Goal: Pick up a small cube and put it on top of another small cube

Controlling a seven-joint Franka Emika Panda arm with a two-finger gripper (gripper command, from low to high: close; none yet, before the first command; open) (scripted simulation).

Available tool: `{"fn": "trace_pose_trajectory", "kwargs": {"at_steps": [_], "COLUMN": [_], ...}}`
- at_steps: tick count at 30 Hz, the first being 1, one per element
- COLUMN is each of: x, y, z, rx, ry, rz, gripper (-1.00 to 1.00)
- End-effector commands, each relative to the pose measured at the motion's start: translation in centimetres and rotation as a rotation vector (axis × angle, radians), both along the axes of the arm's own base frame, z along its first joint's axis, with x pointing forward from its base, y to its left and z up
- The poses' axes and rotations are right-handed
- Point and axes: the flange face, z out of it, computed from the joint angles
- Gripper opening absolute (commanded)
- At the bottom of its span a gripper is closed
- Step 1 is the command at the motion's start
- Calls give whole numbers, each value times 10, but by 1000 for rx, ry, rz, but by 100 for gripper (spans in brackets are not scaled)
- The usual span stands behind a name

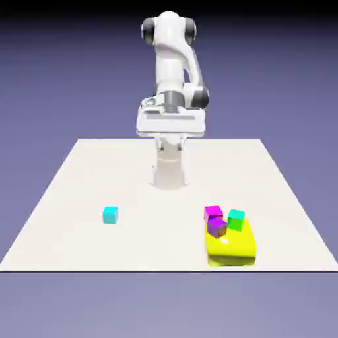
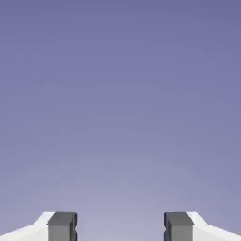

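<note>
The gripper [image 1: 171,144] has its jaws spread, tips cut off by the hand view's bottom edge. Toward the exterior view's left sits the cyan cube [image 1: 110,215]; its underside is hidden, seemingly on the table [image 1: 148,231].

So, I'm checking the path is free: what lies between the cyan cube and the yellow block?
In the exterior view, only bare tabletop shows between the cyan cube and the yellow block.
</note>
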Motion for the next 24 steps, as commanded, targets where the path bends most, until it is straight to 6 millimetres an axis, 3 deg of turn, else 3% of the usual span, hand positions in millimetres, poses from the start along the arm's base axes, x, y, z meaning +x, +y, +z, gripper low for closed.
{"fn": "trace_pose_trajectory", "kwargs": {"at_steps": [1,4,8,12,16,17,18,24], "x": [3,4,-15,-52,-105,-116,-116,-114], "y": [-18,-72,-138,-195,-239,-246,-246,-234], "z": [-15,-62,-125,-185,-241,-251,-251,-316], "rx": [51,200,396,587,775,810,810,810], "ry": [54,209,396,564,713,739,739,738], "rz": [-79,-324,-666,-1021,-1385,-1455,-1455,-1455], "gripper": [0,0,0,0,0,0,0,0]}}
